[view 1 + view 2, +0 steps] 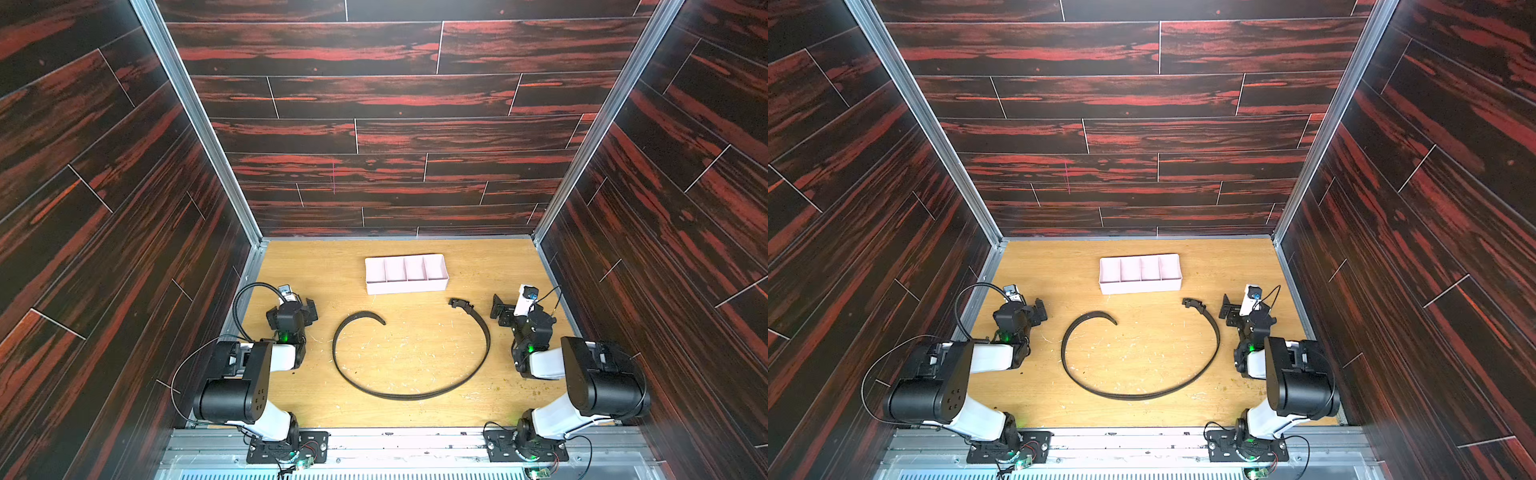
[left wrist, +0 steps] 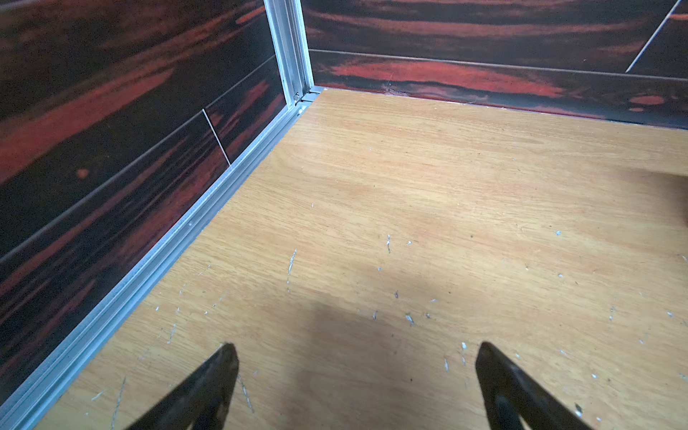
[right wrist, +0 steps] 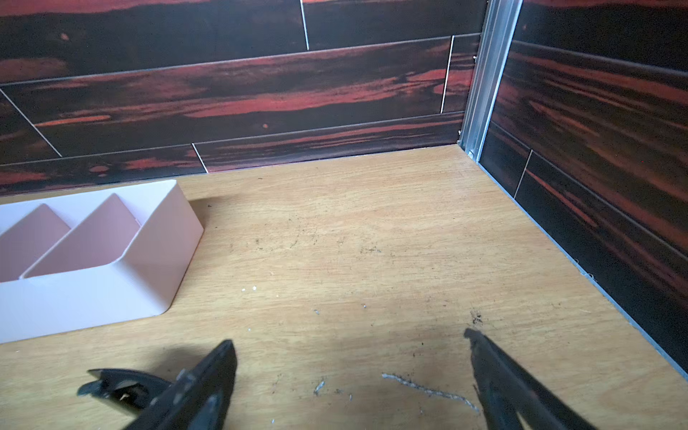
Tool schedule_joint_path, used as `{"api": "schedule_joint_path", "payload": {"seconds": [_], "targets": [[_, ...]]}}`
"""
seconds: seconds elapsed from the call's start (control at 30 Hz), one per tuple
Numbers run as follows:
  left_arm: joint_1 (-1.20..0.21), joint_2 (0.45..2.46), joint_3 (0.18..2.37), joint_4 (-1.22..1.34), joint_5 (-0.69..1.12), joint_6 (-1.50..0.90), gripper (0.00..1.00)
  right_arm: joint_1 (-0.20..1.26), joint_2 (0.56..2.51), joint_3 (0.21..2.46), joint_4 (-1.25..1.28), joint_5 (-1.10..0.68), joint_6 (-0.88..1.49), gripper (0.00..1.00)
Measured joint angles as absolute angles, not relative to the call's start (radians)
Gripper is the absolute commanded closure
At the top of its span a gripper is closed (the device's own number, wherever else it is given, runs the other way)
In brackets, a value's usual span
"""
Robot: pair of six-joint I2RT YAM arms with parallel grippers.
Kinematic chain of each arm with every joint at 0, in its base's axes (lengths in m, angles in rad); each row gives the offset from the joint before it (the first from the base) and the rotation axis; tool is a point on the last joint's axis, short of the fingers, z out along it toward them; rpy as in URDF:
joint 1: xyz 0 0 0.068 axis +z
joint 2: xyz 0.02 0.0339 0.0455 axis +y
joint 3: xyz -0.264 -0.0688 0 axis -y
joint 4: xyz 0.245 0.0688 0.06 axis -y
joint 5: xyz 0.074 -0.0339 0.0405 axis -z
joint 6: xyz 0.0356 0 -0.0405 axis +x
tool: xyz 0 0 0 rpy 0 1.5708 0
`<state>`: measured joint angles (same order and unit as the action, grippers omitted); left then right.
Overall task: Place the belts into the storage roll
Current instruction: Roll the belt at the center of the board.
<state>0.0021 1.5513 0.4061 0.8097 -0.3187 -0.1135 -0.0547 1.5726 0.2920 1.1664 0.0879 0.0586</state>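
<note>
- Our left gripper (image 2: 357, 348) and right gripper (image 3: 349, 338) both stand spread, empty.
- The belt (image 1: 409, 397) lies looped on the table (image 1: 299, 262), before the storage roll (image 1: 407, 287).
- We judge it light, floppy; grasp near the buckle (image 1: 457, 303).

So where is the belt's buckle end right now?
In a top view the buckle lies on the table on the robot's right side, just in front of the storage roll's right corner and beside the open right claw, not gripped.
</note>
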Motion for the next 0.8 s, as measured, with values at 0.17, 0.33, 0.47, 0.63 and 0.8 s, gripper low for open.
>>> {"api": "schedule_joint_path", "payload": {"seconds": [0.17, 0.33, 0.47, 0.63, 0.8], "targets": [[0.002, 1.551, 0.406, 0.810, -0.319, -0.113, 0.00, -0.055, 1.573, 0.292, 1.166, 0.088, 0.059, 0.01], [0.002, 1.551, 0.406, 0.810, -0.319, -0.113, 0.00, -0.055, 1.573, 0.292, 1.166, 0.088, 0.059, 0.01], [0.002, 1.551, 0.406, 0.810, -0.319, -0.113, 0.00, -0.055, 1.573, 0.292, 1.166, 0.087, 0.059, 0.01], [0.002, 1.551, 0.406, 0.810, -0.320, -0.113, 0.06, -0.057, 1.573, 0.292, 1.166, 0.084, 0.059, 0.01], [-0.002, 1.540, 0.431, 0.754, -0.326, -0.109, 0.02, -0.057, 1.541, 0.318, 1.076, 0.082, 0.059, 0.01]]}}
